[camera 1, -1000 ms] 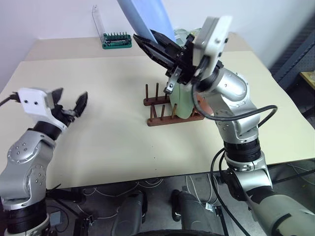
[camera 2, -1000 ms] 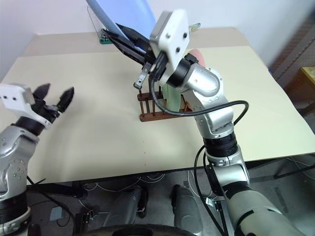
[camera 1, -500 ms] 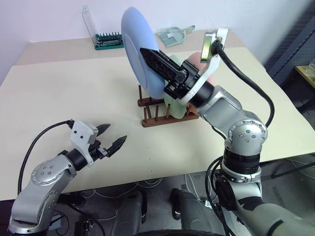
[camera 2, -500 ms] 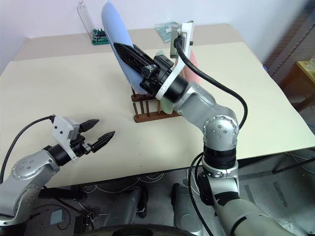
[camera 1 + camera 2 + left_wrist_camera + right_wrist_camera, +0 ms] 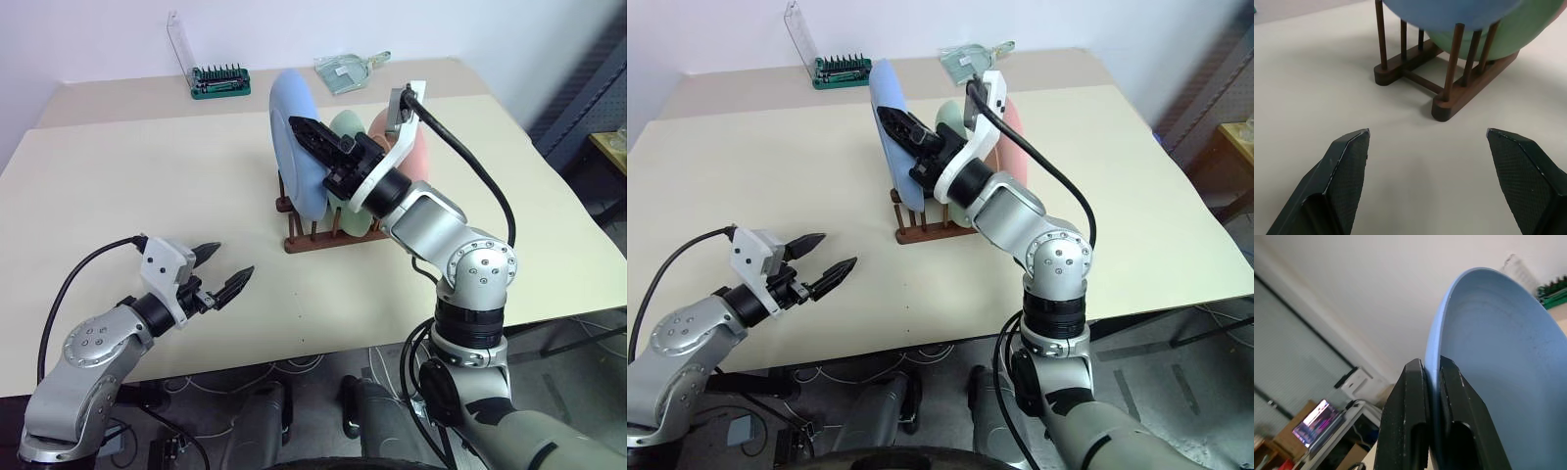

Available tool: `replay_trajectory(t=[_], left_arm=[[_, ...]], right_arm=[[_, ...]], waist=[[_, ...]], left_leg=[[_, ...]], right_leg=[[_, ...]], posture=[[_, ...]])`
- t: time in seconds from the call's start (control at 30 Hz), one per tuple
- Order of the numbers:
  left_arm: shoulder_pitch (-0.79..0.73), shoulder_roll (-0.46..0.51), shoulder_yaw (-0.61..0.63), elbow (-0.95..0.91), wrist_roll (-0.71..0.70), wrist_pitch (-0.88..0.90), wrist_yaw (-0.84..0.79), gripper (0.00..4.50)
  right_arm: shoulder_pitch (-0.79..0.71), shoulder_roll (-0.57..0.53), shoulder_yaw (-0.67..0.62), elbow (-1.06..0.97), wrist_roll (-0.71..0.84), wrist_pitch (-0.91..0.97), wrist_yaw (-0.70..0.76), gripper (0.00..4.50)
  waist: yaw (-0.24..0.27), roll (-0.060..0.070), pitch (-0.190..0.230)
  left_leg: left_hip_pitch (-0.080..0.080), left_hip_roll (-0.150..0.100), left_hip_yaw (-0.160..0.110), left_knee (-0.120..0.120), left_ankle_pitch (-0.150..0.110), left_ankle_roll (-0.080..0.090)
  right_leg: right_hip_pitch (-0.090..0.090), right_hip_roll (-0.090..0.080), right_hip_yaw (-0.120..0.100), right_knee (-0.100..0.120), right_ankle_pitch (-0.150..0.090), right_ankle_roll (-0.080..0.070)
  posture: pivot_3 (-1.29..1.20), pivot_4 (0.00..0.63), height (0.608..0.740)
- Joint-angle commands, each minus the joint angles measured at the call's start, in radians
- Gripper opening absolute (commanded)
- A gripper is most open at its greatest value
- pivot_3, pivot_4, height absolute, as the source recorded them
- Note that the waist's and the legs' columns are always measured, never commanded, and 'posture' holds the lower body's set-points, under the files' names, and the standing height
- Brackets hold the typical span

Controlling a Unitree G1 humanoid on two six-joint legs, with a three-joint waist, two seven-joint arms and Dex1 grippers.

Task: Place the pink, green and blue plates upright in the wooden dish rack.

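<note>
The wooden dish rack (image 5: pixel 313 238) stands mid-table with the green plate (image 5: pixel 345 127) and the pink plate (image 5: pixel 423 149) upright in it. My right gripper (image 5: pixel 306 128) is shut on the rim of the blue plate (image 5: pixel 292 157), holding it near upright over the rack's near end. In the left wrist view the blue plate's (image 5: pixel 1449 10) lower edge hangs at about peg-top height, in front of the green plate (image 5: pixel 1503 44). The right wrist view shows both fingers pinching the plate's rim (image 5: pixel 1498 333). My left gripper (image 5: pixel 232 259) is open and empty, low over the table, pointing at the rack (image 5: pixel 1449 105).
A green tray of screwdriver bits (image 5: pixel 220 81) and an upright clear case (image 5: pixel 176 44) sit at the table's far edge. Clear plastic packaging (image 5: pixel 348 69) lies behind the rack. Bare tabletop (image 5: pixel 127 166) stretches left of the rack.
My right gripper has rolled and lowered the blue plate from high and tilted to near upright over the rack. The left arm dropped toward the table, then held still. The camera view shifted.
</note>
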Motion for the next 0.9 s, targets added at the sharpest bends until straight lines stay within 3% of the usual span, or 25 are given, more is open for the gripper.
replay_trajectory(t=[0.03, 0.27, 0.3, 0.37, 0.6, 0.83, 0.9], left_arm=[[-0.003, -0.005, 0.0, -0.03, 0.006, -0.022, 0.002, 3.91], [-0.003, -0.006, -0.002, -0.03, 0.014, -0.022, 0.005, 3.91], [-0.003, -0.007, -0.002, -0.029, 0.015, -0.023, 0.005, 3.95], [-0.003, -0.007, -0.002, -0.029, 0.017, -0.024, 0.005, 3.95], [-0.005, -0.01, -0.003, -0.027, 0.021, -0.022, 0.005, 3.95], [-0.007, -0.012, -0.005, -0.024, 0.022, -0.022, 0.005, 3.95], [-0.01, -0.013, -0.008, -0.021, 0.023, -0.023, 0.004, 3.95]], right_arm=[[-0.008, 0.015, -0.011, 0.002, 0.016, -0.014, -0.026, 0.0], [0.0, 0.02, -0.012, 0.031, 0.029, 0.004, -0.084, 0.0], [0.001, 0.02, -0.012, 0.032, 0.032, 0.005, -0.088, 0.56], [0.001, 0.019, -0.011, 0.033, 0.033, 0.006, -0.091, 1.08], [-0.013, -0.011, 0.001, 0.025, -0.003, 0.005, -0.065, 4.46], [-0.051, -0.093, 0.039, 0.002, -0.129, -0.007, 0.051, 4.46], [-0.083, -0.164, 0.066, -0.037, -0.19, -0.019, 0.164, 4.46]], waist=[[0.0, 0.0, 0.0], [0.0, 0.0, 0.0], [0.0, 0.0, 0.0], [0.0, 0.0, 0.0], [0.0, 0.0, 0.0], [0.0, 0.0, 0.0], [0.0, 0.0, 0.0]], left_leg=[[0.0, 0.0, 0.0, 0.0, 0.0, 0.0], [0.0, 0.0, 0.0, 0.0, 0.0, 0.0], [0.0, 0.0, 0.0, 0.0, 0.0, 0.0], [0.0, 0.0, 0.0, 0.0, 0.0, 0.0], [0.0, 0.0, 0.0, 0.0, 0.0, 0.0], [0.0, 0.0, 0.0, 0.0, 0.0, 0.0], [0.0, 0.0, 0.0, 0.0, 0.0, 0.0]], right_leg=[[0.0, 0.0, 0.0, 0.0, 0.0, 0.0], [0.0, 0.0, 0.0, 0.0, 0.0, 0.0], [0.0, 0.0, 0.0, 0.0, 0.0, 0.0], [0.0, 0.0, 0.0, 0.0, 0.0, 0.0], [0.0, 0.0, -0.001, 0.0, 0.0, 0.0], [0.0, 0.0, -0.001, -0.001, 0.0, 0.0], [0.0, 0.0, -0.002, -0.001, 0.0, 0.001]], posture=[[0.0, 0.15, 0.735], [0.0, 0.15, 0.735], [0.0, 0.15, 0.735], [0.0, 0.15, 0.735], [0.0, 0.15, 0.735], [0.0, 0.15, 0.735], [0.0, 0.15, 0.735]])
